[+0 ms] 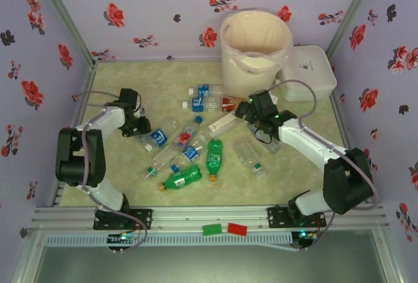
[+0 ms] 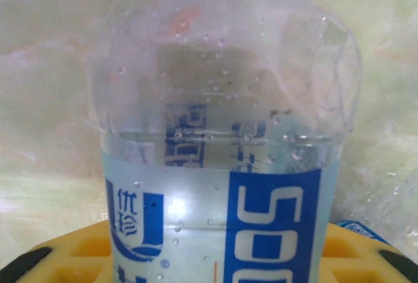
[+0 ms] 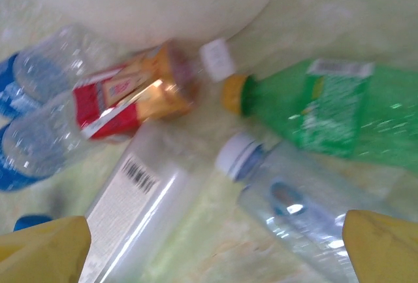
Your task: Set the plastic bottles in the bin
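**Left end effector has a blue-label bottle between its fingers, right one is hanging spread over the pile**

The plastic bottles (image 1: 191,153) are lying scattered on the middle of the counter (image 1: 117,185), all of them outside the bin (image 1: 236,74). The bin is standing at the far side of the counter, and a white box (image 1: 308,72) is sitting just beside it on the right.

The left end effector (image 1: 142,128) is lying low at the left edge of the pile. In the left wrist view a clear bottle with a blue label (image 2: 222,165) is sitting between its yellow fingers (image 2: 68,253), very close to the camera. One finger is showing on each side of the bottle. I cannot tell if the fingers are pressing the bottle or only standing next to it.

The right end effector (image 1: 250,110) is hanging near the foot of the bin, above the far part of the pile. Its fingers (image 3: 42,247) are spread wide and are holding nothing. Under them a white bottle with a barcode (image 3: 140,217) and a clear bottle with a blue-ringed cap (image 3: 294,211) are lying side by side. Further away, a red-label bottle (image 3: 130,97) is lying close to the wall of the bin. A green bottle (image 3: 333,110) with an orange cap is pointing its cap toward the cap of the red-label one. The right wrist view is a little blurred.
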